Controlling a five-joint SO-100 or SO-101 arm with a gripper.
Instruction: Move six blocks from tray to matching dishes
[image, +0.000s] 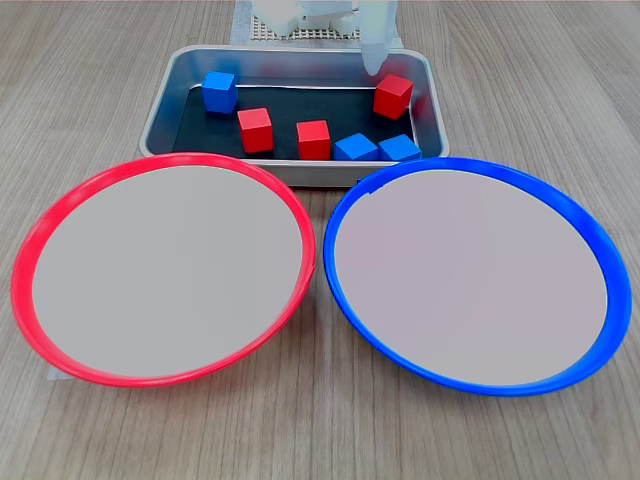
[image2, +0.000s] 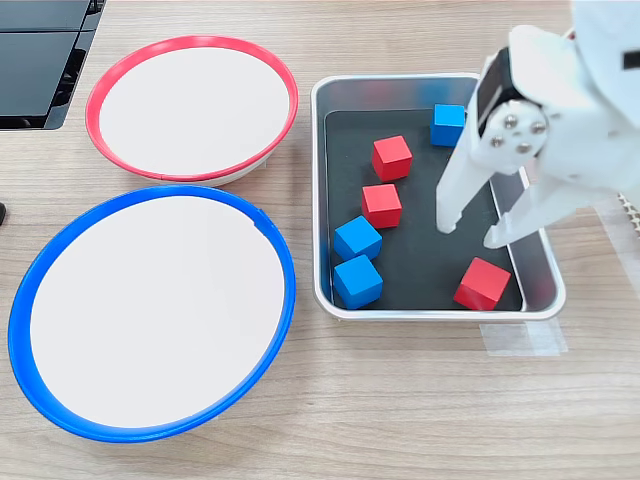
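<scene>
The silver tray (image: 163, 108) (image2: 400, 80) holds all six blocks. In the second exterior view these are a blue block (image2: 448, 124) at the far end, two red blocks (image2: 392, 157) (image2: 382, 204), two blue blocks (image2: 357, 238) (image2: 358, 281) and a lone red block (image2: 481, 283). My white gripper (image2: 470, 232) hangs open over the tray's dark bottom, just above that lone red block (image: 392, 96), holding nothing. In the first exterior view only its tip (image: 373, 62) shows. The red-rimmed dish (image: 165, 270) (image2: 195, 105) and the blue-rimmed dish (image: 470, 275) (image2: 150, 310) hold nothing.
Both dishes sit side by side against the tray's long wall on a wooden table. A black flat device (image2: 35, 60) lies at the second exterior view's upper left. Clear tape (image2: 525, 340) sticks out by the tray's corner. The arm's white body (image2: 600, 100) overhangs the tray's outer side.
</scene>
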